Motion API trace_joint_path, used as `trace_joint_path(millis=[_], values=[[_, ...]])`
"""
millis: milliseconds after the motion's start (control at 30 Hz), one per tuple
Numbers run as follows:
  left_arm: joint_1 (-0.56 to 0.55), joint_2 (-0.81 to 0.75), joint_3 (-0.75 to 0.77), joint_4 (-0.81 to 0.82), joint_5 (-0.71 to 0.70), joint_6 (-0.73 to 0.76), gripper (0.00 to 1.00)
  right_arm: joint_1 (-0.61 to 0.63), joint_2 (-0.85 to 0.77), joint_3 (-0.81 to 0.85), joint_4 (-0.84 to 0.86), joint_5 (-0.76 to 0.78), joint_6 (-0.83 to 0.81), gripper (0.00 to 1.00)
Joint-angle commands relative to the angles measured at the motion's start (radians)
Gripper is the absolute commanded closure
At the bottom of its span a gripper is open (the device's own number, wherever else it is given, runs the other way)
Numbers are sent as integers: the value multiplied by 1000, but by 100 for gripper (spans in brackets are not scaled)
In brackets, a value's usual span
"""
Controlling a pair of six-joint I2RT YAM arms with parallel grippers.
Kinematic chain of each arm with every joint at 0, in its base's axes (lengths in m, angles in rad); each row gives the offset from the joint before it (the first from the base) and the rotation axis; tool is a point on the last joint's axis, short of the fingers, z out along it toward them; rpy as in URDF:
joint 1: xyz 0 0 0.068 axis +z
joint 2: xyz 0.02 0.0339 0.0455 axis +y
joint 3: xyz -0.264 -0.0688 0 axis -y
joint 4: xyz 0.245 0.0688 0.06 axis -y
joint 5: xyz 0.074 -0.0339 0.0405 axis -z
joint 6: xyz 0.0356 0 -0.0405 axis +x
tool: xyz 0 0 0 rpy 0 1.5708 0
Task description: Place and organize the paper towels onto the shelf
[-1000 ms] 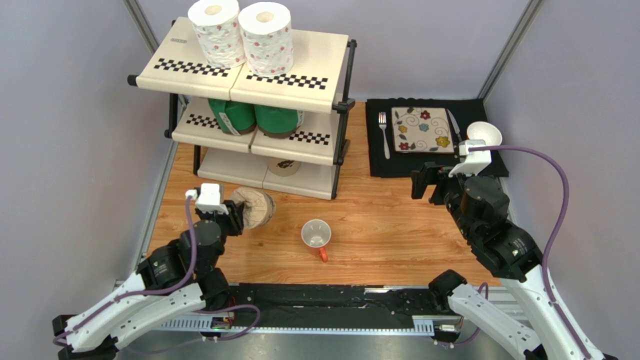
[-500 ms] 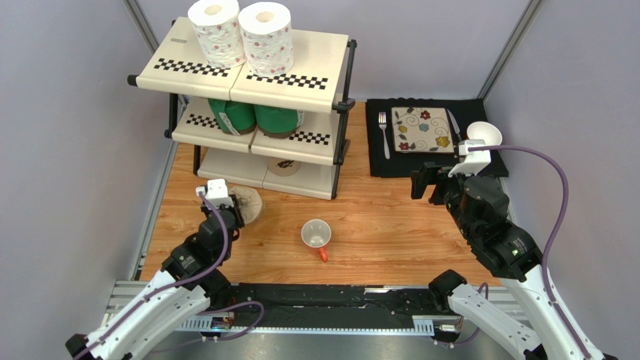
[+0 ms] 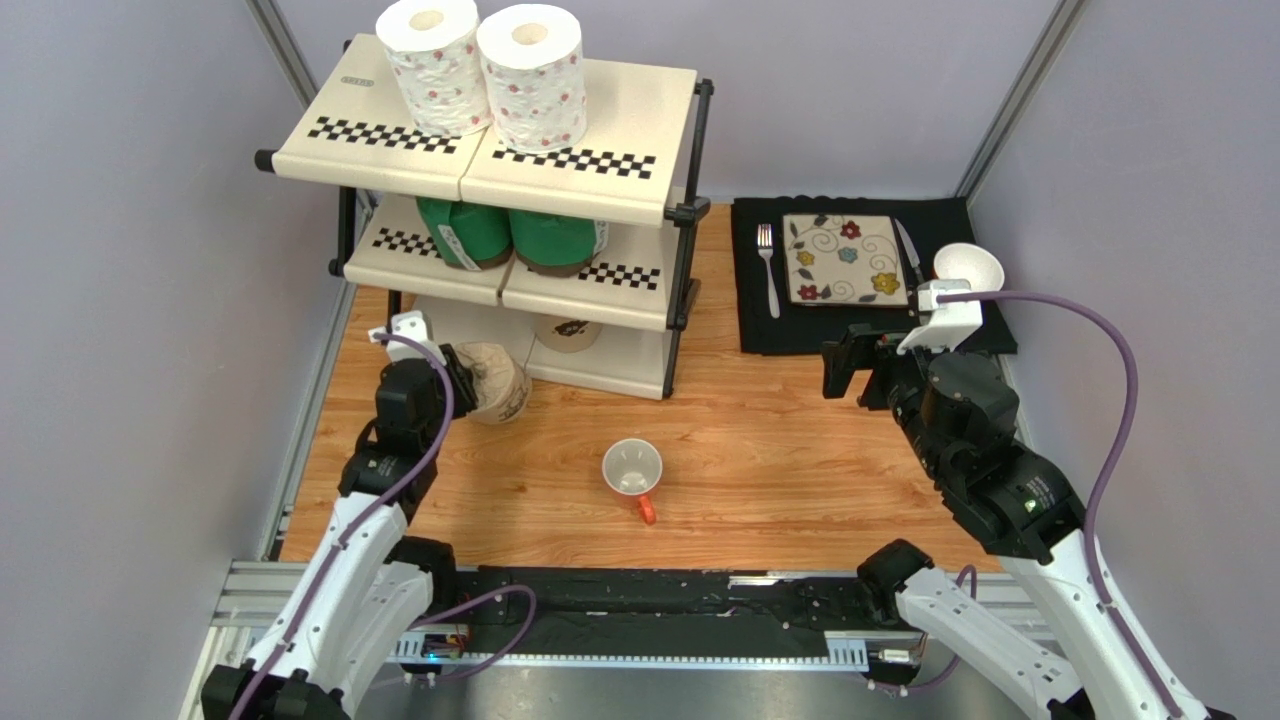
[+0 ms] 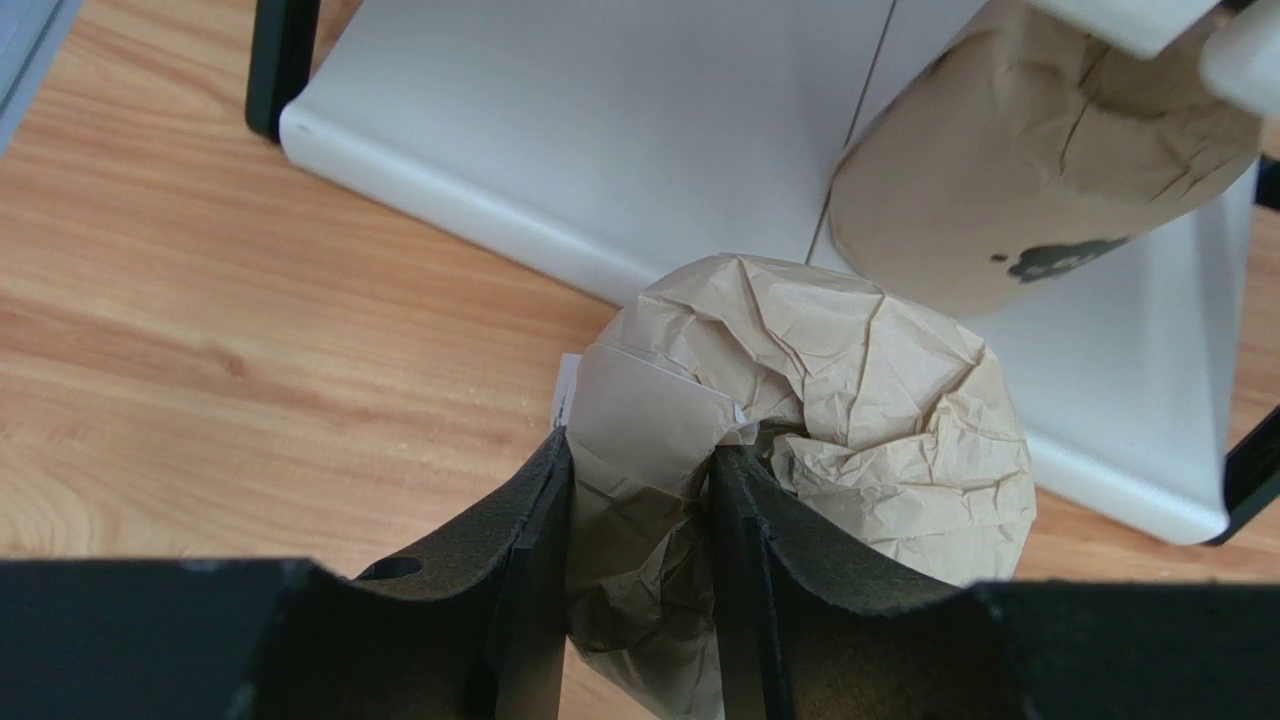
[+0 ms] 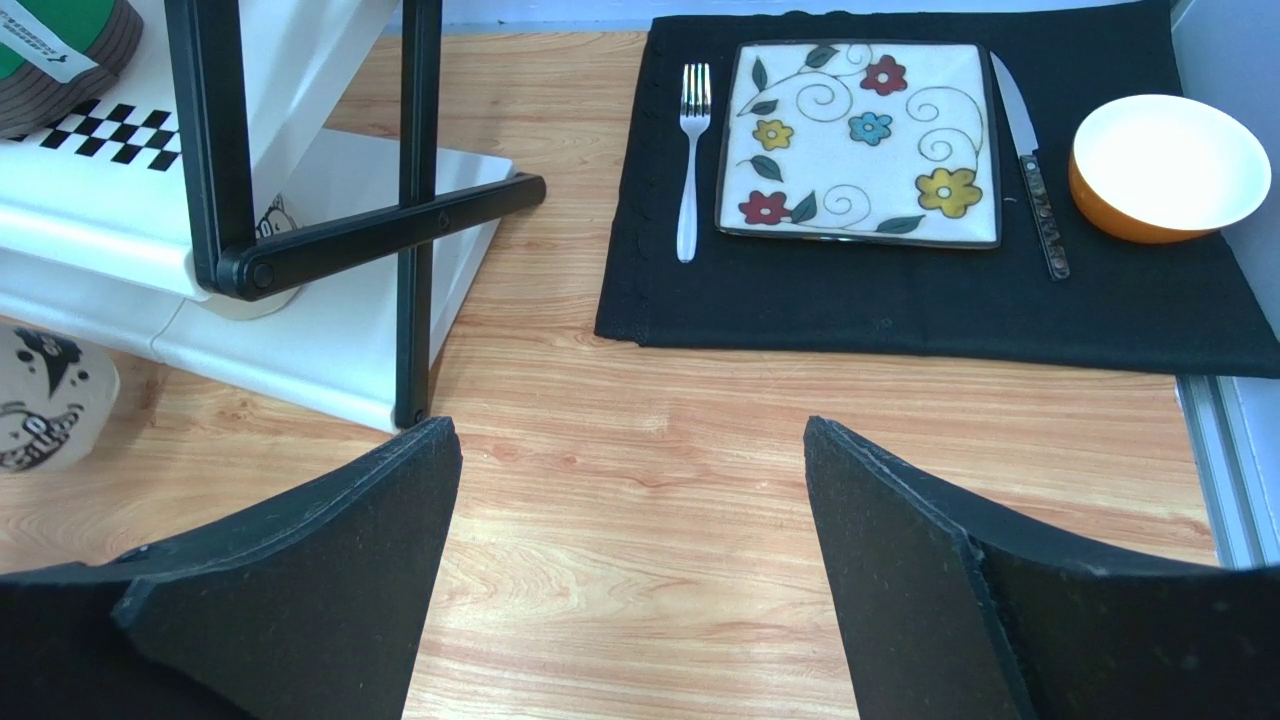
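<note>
The shelf (image 3: 631,128) stands at the back left. Two white floral rolls (image 3: 481,68) stand on its top tier and two green rolls (image 3: 511,237) sit on the middle tier. One tan-brown roll (image 4: 1037,150) stands on the bottom tier (image 4: 601,150), also seen from above (image 3: 568,330). My left gripper (image 3: 451,383) is shut on the crumpled end of the other tan-brown roll (image 4: 812,420), held at the bottom tier's front edge (image 3: 493,383). My right gripper (image 5: 631,495) is open and empty above bare wood, right of the shelf (image 5: 301,255).
A white mug with a red handle (image 3: 633,473) lies on the wood in the middle. A black placemat (image 3: 977,323) at the back right carries a floral plate (image 3: 845,258), a fork (image 3: 768,267), a knife and a small bowl (image 3: 969,267). Grey walls close both sides.
My left arm has carried the tan-brown roll away from me, towards the shelf's bottom tier. The right arm has not moved.
</note>
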Motion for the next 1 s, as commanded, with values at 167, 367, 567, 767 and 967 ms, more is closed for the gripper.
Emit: trace_joint_path(millis=[167, 367, 567, 767, 967], values=[[138, 76, 68, 248, 189, -16, 89, 1, 12, 23, 45, 3, -10, 11], [181, 140, 59, 336, 227, -49, 89, 1, 15, 20, 45, 3, -13, 11], [219, 189, 39, 448, 227, -83, 89, 3, 25, 26, 44, 7, -21, 11], [225, 234, 11, 548, 203, -104, 89, 1, 32, 27, 44, 12, -27, 11], [224, 295, -10, 651, 186, -124, 89, 3, 32, 29, 41, 18, -32, 11]])
